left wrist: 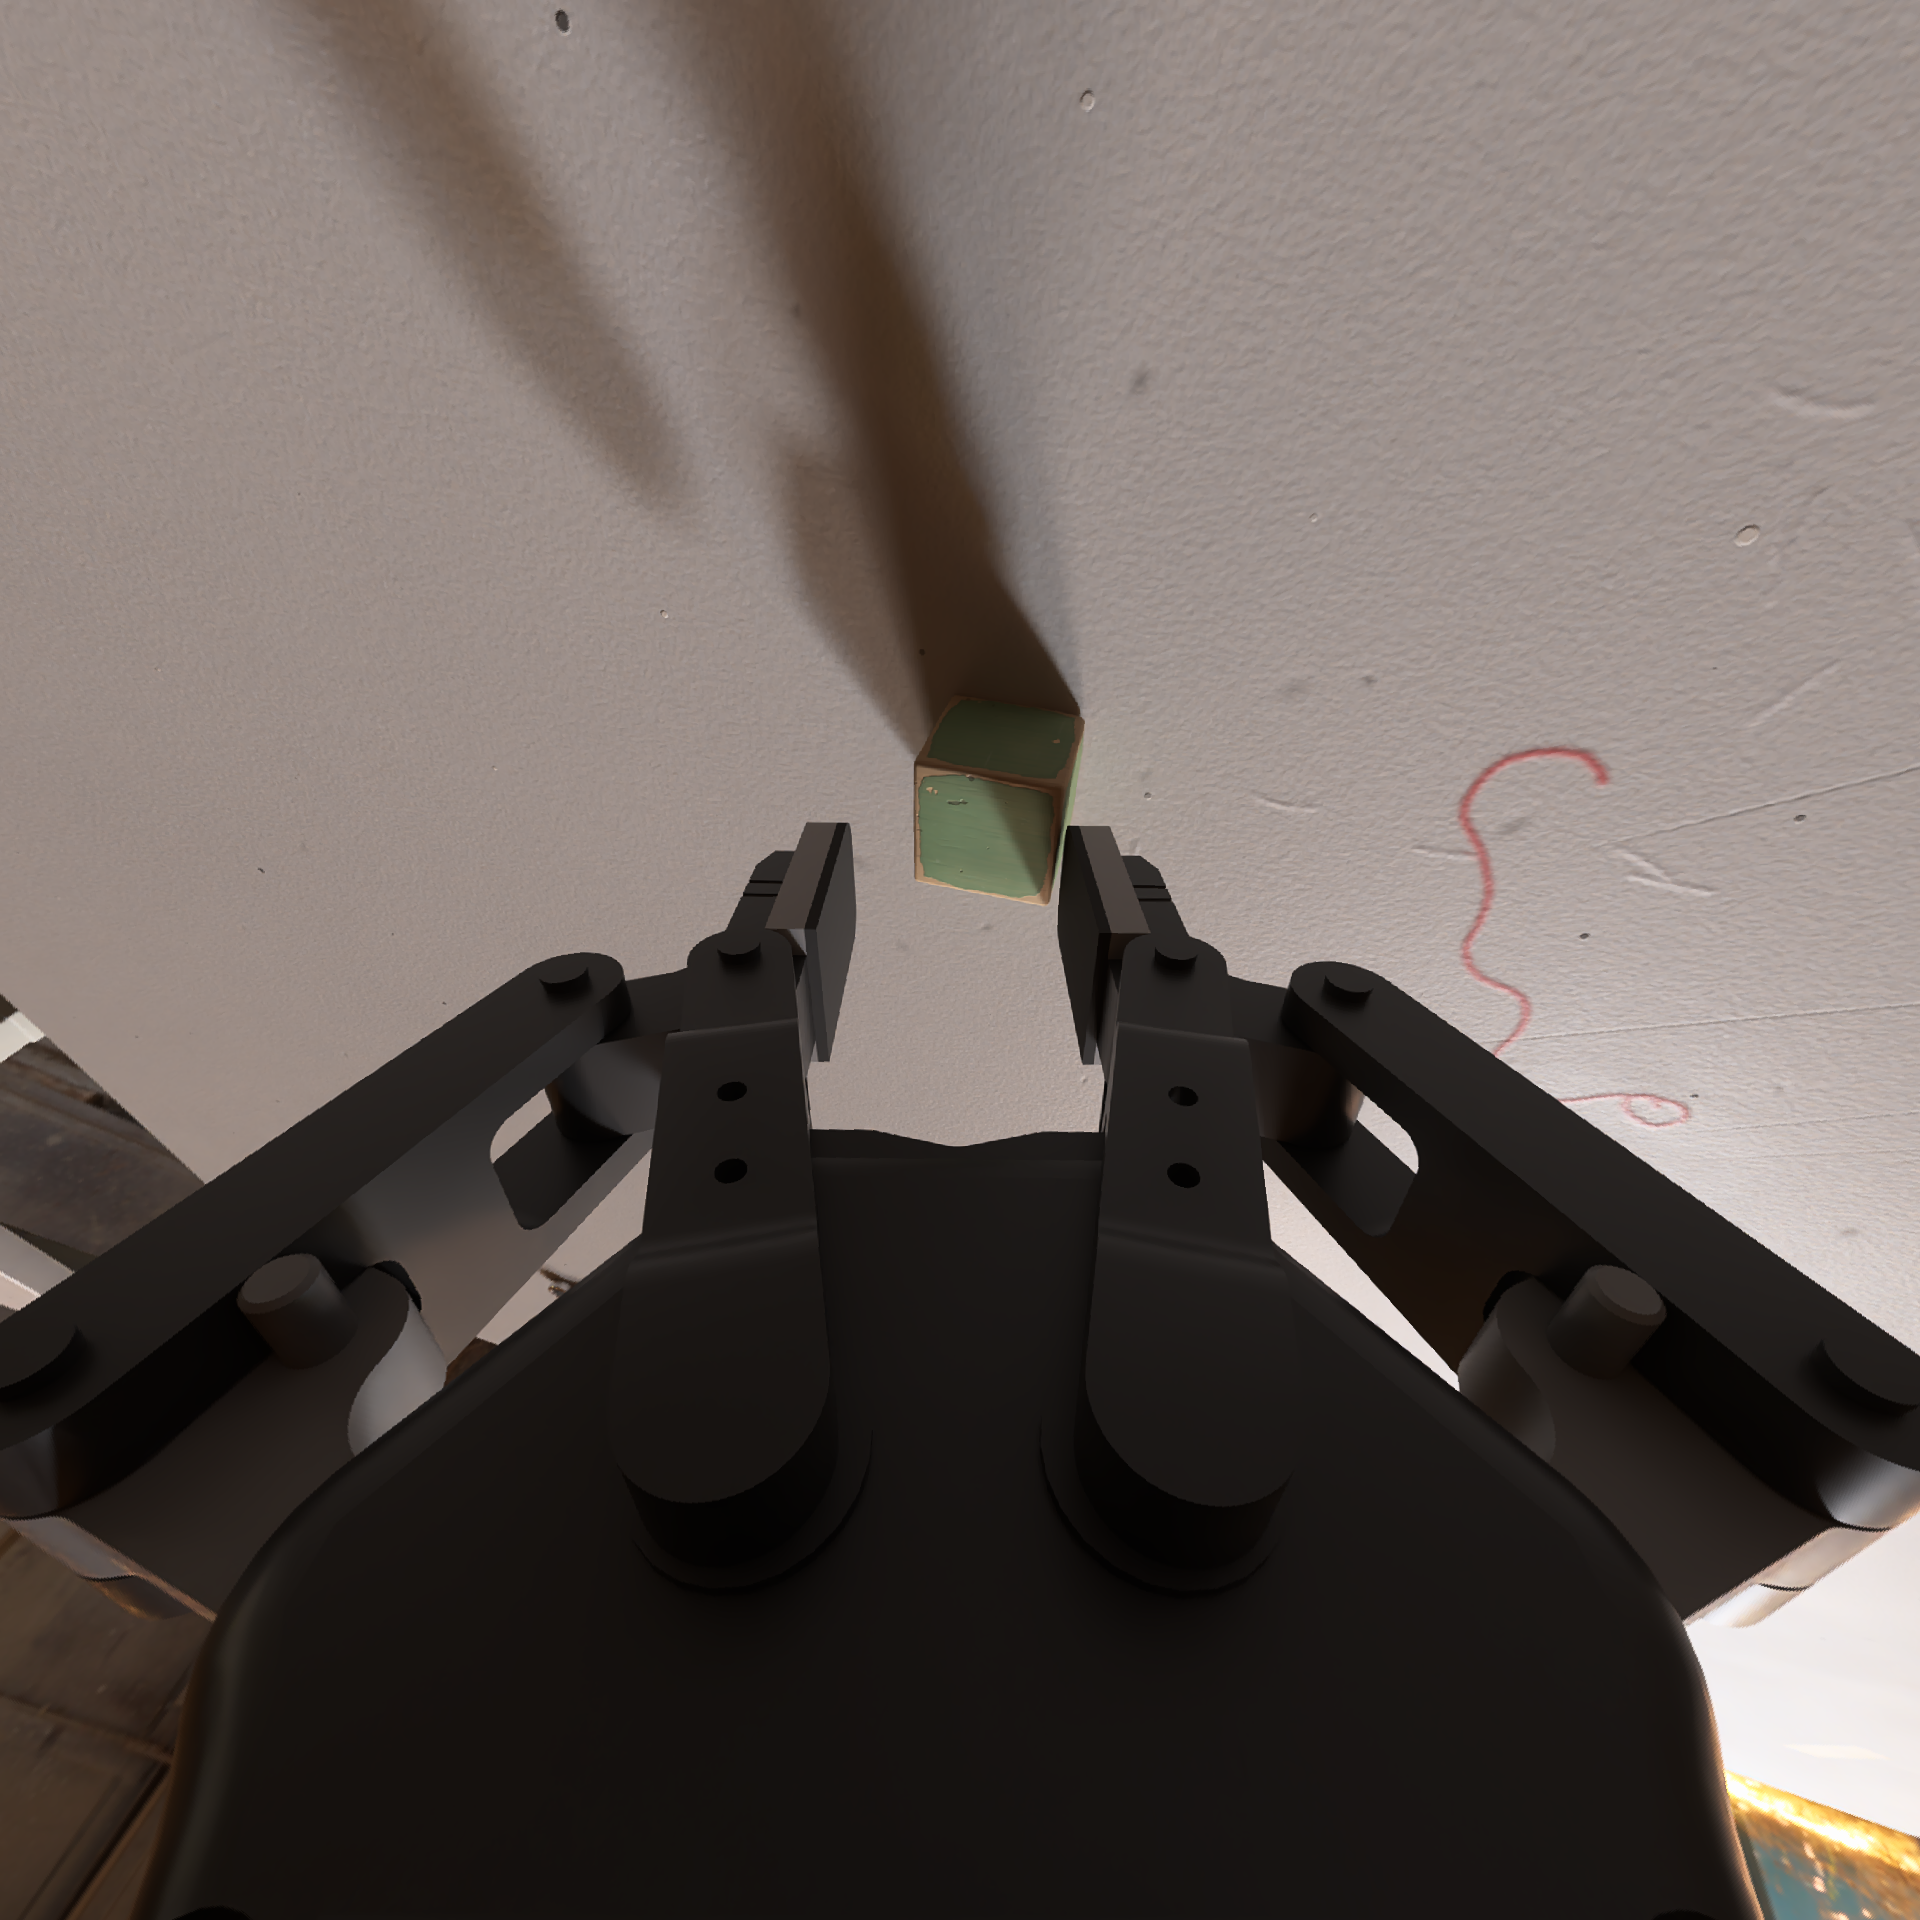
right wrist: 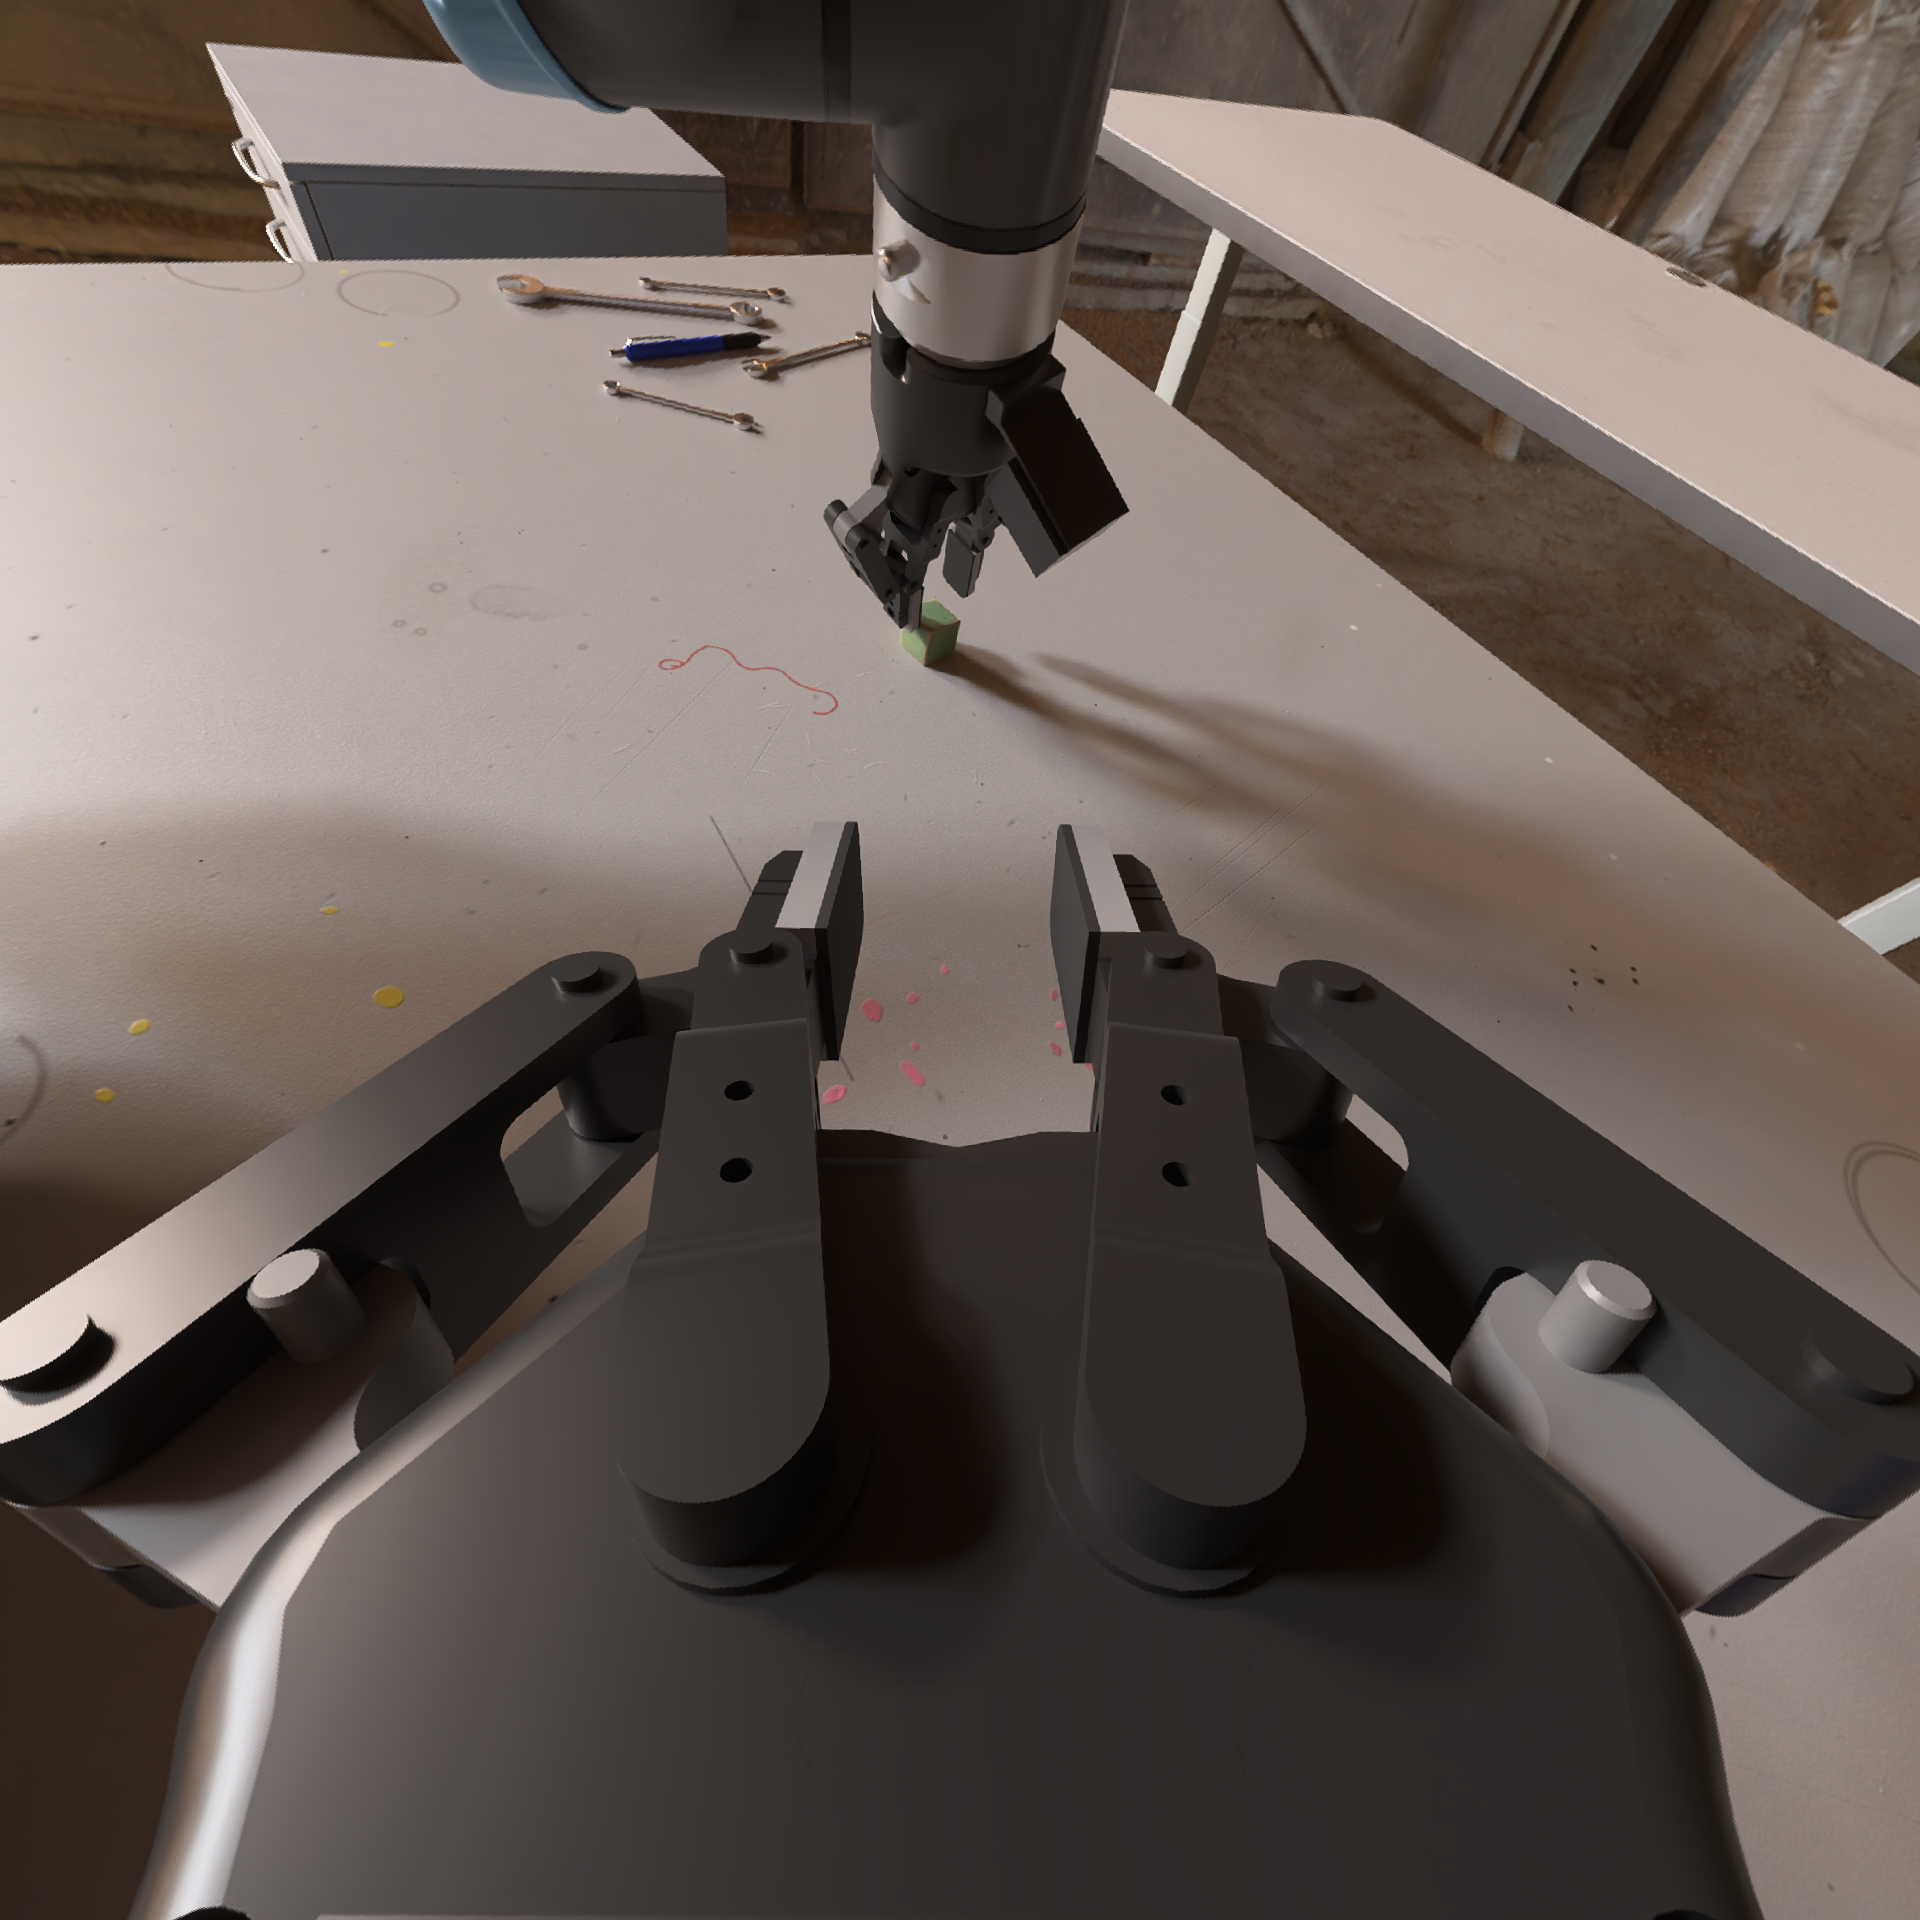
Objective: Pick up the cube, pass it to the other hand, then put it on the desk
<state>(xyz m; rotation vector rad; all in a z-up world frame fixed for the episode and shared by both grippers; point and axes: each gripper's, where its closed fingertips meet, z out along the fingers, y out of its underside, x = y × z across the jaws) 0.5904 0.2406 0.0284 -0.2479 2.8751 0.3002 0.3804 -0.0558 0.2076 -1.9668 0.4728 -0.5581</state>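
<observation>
Your left gripper point(left wrist: 956, 862) hangs just above the green cube point(left wrist: 995, 805), fingers spread wide and holding nothing; the cube rests on the desk point(right wrist: 312, 623) near the red scribble point(right wrist: 748, 670). Your right gripper point(right wrist: 956, 873) is also wide and empty.

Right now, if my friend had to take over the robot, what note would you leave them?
Left gripper: open, empty, hanging just above the green cube, fingers apart to either side of it, not yet around it.
Right gripper: open, empty, waiting above the desk some way from the cube.
Cube: sitting on the desk beside a red scribble. Wrenches and a blue pen lie farther off, out of the way.
Done: only the approach.
Left: lower the left gripper, close on the cube, lift it, pass it to the right gripper, then set it on the desk.
</observation>
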